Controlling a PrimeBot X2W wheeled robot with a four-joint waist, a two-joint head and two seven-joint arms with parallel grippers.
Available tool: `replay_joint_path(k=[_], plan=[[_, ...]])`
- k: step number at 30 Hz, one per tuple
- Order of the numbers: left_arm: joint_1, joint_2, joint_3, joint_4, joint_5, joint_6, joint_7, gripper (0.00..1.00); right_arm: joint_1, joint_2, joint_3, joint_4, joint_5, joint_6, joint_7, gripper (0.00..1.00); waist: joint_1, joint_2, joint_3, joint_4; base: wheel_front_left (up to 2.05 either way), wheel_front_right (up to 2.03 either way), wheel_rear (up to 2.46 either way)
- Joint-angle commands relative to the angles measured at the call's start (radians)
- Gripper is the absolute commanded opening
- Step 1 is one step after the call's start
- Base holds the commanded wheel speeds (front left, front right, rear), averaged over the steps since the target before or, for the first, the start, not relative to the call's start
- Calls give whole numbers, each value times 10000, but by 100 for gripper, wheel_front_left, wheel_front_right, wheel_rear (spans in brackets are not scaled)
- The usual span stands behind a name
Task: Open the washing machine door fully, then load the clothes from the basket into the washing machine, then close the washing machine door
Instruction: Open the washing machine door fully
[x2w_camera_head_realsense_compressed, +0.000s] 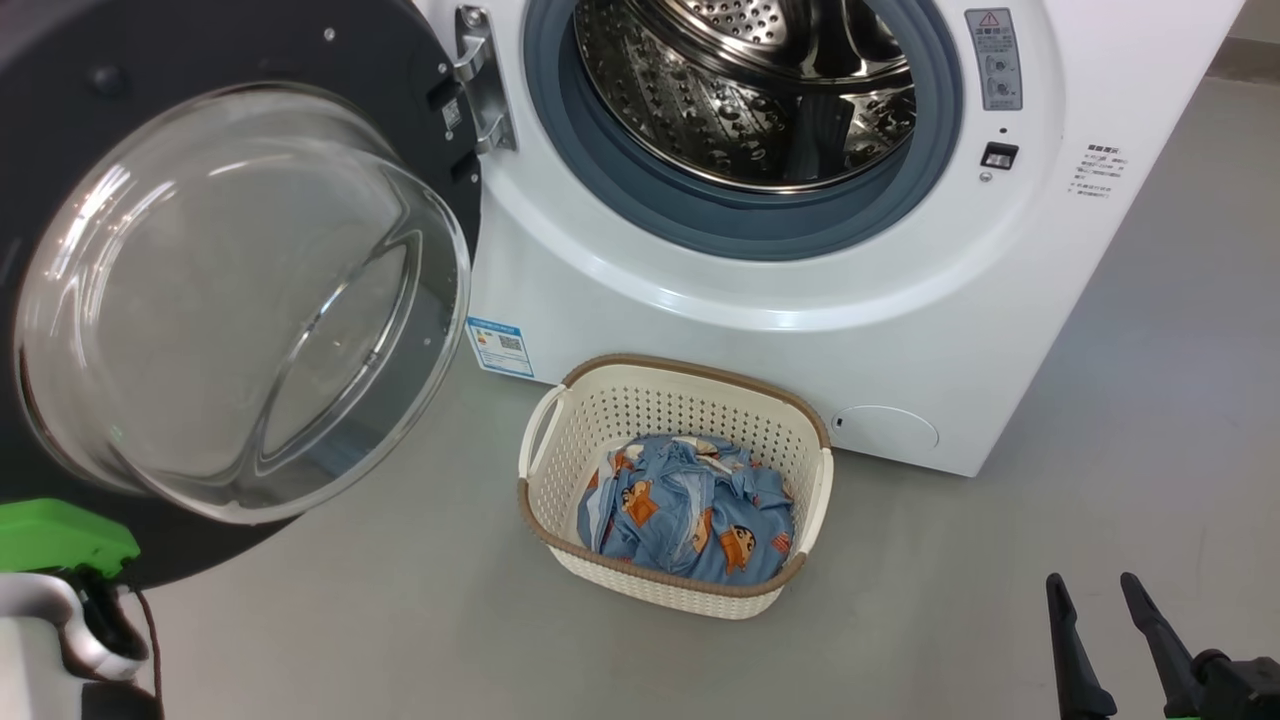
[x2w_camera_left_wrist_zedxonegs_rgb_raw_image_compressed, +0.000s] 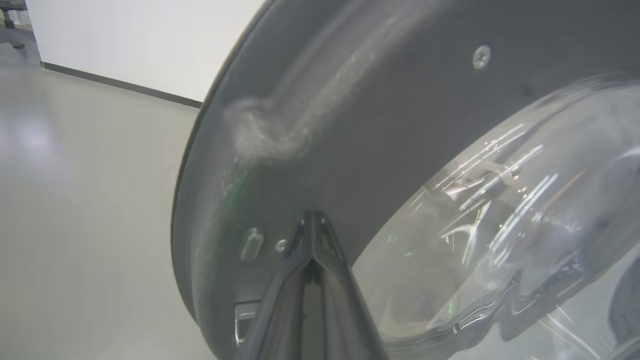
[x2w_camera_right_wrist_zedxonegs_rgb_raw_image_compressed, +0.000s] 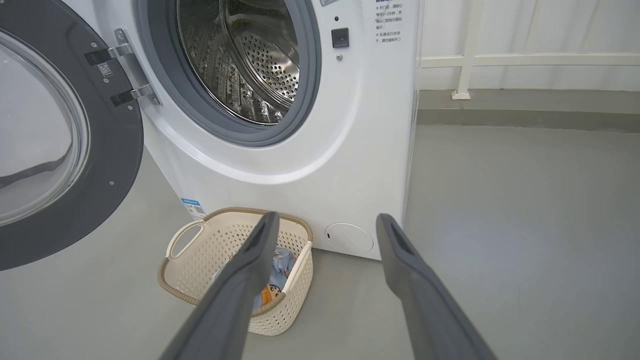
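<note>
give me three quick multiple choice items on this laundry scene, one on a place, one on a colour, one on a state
1. Where does the basket stand?
A) on the floor in front of the washing machine
B) on a table
C) on a shelf

2. What is the main colour of the clothes?
A) red
B) light blue
C) green

3. How is the right gripper?
A) shut on a sock
B) shut, empty
C) open, holding nothing

Answers: 1 A, it sits on the grey floor at the machine's foot; 2 B, the fabric is blue with orange figures; 3 C, its jaws stand apart with nothing between them.
</note>
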Motion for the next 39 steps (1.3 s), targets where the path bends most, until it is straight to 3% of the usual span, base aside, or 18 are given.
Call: replay_joint_path(k=[1, 2, 4, 6, 7, 8, 14, 23, 28, 39], plan=[[-292, 381, 265, -414, 76, -61, -64, 0, -298, -98, 223, -214, 69, 16, -120, 100, 0, 0, 4, -17, 0, 0, 0], [-245, 287, 301, -604, 106, -111, -64, 0, -313, -85, 206, -217, 71, 16, -120, 100, 0, 0, 7, -24, 0, 0, 0], [-145, 94, 312, -1145, 194, -253, -64, 43, -333, -57, 134, -242, 80, 16, -120, 100, 0, 0, 42, -9, 0, 0, 0], [-15, -113, 267, -1597, 227, -385, -64, 70, -347, -32, 65, -254, 81, 16, -120, 100, 0, 0, 67, 36, 0, 0, 0], [61, -192, 197, -1797, 268, -436, -64, 97, -352, -18, 44, -257, 77, 16, -120, 100, 0, 0, 79, 59, 0, 0, 0], [129, -264, 140, -1965, 238, -483, -64, 100, -364, -4, 40, -256, 74, 16, -120, 100, 0, 0, 91, 74, 0, 0, 0], [588, -413, -595, -3021, -265, -650, -64, 100, -515, 58, 103, -210, 98, 16, -120, 100, 0, 0, 97, 33, 0, 0, 0], [1995, -421, -4097, -5084, -1901, -308, -64, 100, -754, 100, 233, -243, 89, 16, -120, 100, 0, 0, 210, -416, 0, 0, 0], [2517, -421, -5645, -5195, -1927, -61, -64, 100, -941, 103, 417, -325, -3, 16, -120, 100, 0, 0, 276, -880, 0, 0, 0], [3422, -422, -6085, -4802, -1135, 34, -64, 100, -1071, 119, 650, -658, -93, 16, -120, 100, 0, 0, 339, -2204, 0, 0, 0]])
